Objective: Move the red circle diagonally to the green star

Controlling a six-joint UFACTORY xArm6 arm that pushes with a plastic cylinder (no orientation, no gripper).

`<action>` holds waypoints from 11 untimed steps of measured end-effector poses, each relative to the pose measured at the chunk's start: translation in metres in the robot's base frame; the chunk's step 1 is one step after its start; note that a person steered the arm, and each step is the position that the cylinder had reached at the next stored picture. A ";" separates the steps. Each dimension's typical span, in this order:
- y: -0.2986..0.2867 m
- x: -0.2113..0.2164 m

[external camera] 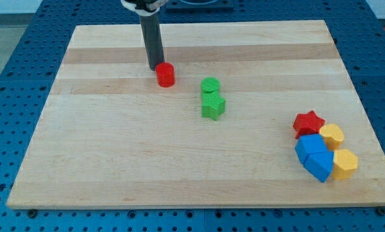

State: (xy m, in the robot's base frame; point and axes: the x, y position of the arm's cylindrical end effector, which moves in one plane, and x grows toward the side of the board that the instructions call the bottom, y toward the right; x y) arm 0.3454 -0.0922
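Writing or labels show nowhere on the blocks, the rod or the tabletop (115,161) that can be read. The pale wooden board lies on a blue perforated bench (12,71). No fingers belong to this arm, so nothing is clamped or held: it ends in a plain dark rod coming down from the view's top, and my tip (155,68) rests on the wood just to the upper left of the red circle (165,75), right beside it and seemingly touching its edge. The red circle sits in the upper middle of the board. To its right and a little lower stands the green circle (210,86), with the green star (212,106) pressed against its lower side. Well apart, near the view's lower right corner, a cluster huddles together: a red star (308,122), a yellow block (332,135) beside it, two blue blocks (315,158) touching each other, and another yellow block (344,164) at the far right.
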 end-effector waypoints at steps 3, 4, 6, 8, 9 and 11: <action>0.010 0.088; 0.025 0.088; -0.003 0.041; 0.009 0.036; 0.045 0.041; 0.093 0.068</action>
State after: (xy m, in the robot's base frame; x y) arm 0.4136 0.0012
